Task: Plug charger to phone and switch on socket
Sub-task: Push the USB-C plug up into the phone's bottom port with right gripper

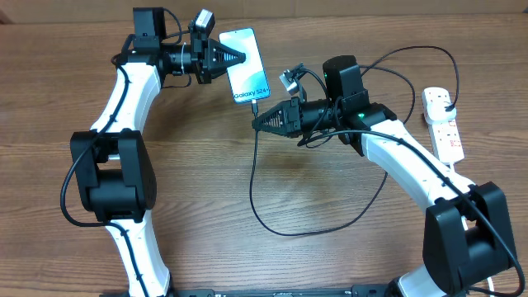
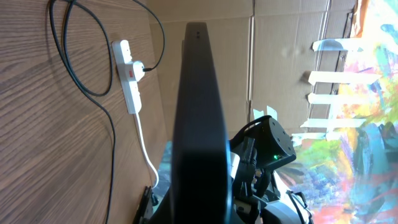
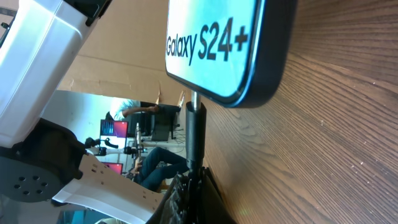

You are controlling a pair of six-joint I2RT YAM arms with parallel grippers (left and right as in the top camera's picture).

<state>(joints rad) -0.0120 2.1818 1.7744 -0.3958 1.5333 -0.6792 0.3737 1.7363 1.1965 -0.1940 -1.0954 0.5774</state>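
The phone (image 1: 245,68), light blue screen up with "Galaxy S24" text, is held at its left long edge by my left gripper (image 1: 238,58), which is shut on it. In the left wrist view the phone (image 2: 199,118) shows edge-on as a black bar. My right gripper (image 1: 259,121) is shut on the charger's connector (image 3: 194,134), whose tip meets the phone's bottom edge (image 3: 217,50). The charger cable (image 1: 272,224) loops across the table to a black plug in the white socket (image 1: 443,124), which also shows in the left wrist view as the socket (image 2: 129,78).
The socket's thick white cord (image 2: 147,146) runs toward the table edge. Cardboard panels (image 2: 286,37) stand behind the table. The two arms' white links (image 1: 124,99) flank the work area.
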